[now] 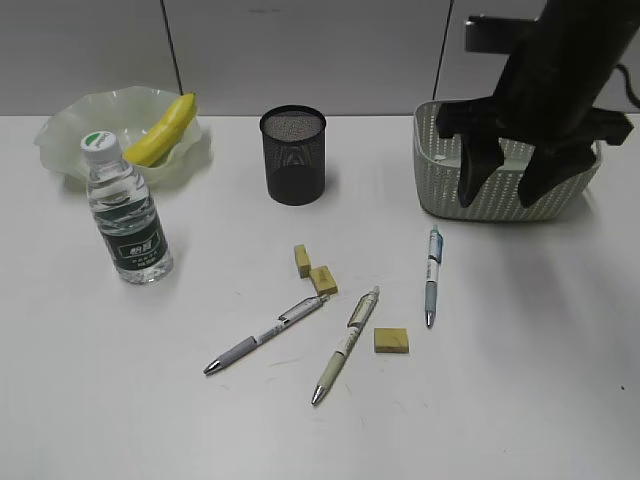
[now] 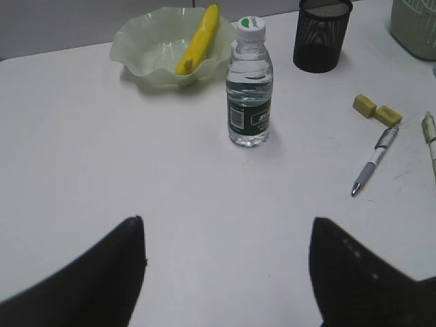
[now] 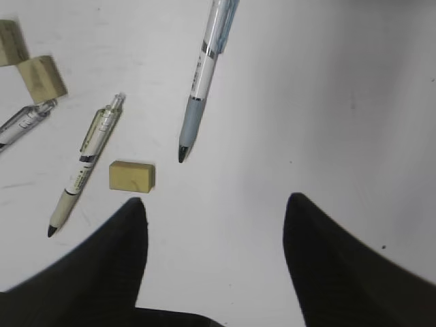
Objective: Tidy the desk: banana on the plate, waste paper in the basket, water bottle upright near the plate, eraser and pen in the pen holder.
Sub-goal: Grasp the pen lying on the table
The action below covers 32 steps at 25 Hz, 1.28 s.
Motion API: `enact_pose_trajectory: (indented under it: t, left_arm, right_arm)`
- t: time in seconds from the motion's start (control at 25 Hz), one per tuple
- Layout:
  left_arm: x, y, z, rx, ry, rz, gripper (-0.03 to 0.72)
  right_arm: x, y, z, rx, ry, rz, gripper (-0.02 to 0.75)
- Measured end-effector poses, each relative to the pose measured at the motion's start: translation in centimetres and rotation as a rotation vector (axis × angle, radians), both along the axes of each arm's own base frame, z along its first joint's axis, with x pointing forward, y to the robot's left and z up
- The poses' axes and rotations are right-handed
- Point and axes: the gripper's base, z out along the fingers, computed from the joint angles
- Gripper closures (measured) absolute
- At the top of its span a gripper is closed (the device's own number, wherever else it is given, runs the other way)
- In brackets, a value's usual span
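Right gripper (image 1: 510, 185) hangs in front of the basket (image 1: 435, 190), jaws wide and empty. The blue pen (image 1: 432, 272) lies just near-left of it, long axis near-to-far, tip pointing near; the right arm is clearly closer. Its wrist view shows the lone eraser (image 3: 132, 175) up close. Only the left wrist view shows the left gripper (image 2: 228, 272), also wide, empty, bottle (image 2: 250, 85) upright beyond.
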Motion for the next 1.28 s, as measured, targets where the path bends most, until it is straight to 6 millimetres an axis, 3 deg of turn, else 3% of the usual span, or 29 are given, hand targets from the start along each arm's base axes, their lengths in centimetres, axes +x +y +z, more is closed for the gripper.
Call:
enact_pose_trajectory:
  t: [0.28,0.56,1.28]
  left_arm:
    - [0.0,0.0,0.0,0.000,0.000,0.000,0.127]
    - [0.0,0.0,0.0,0.000,0.000,0.000,0.127]
    - [0.0,0.0,0.0,0.000,0.000,0.000,0.127]
  right_arm:
    - [2.9,1.7,-4.5,0.031,0.076,-0.073,0.241]
    - [3.8,2.0,-8.6,0.002,0.139,-0.092,0.241]
    - [4.4,2.3,-13.6,-0.028,0.207,-0.103,0.242]
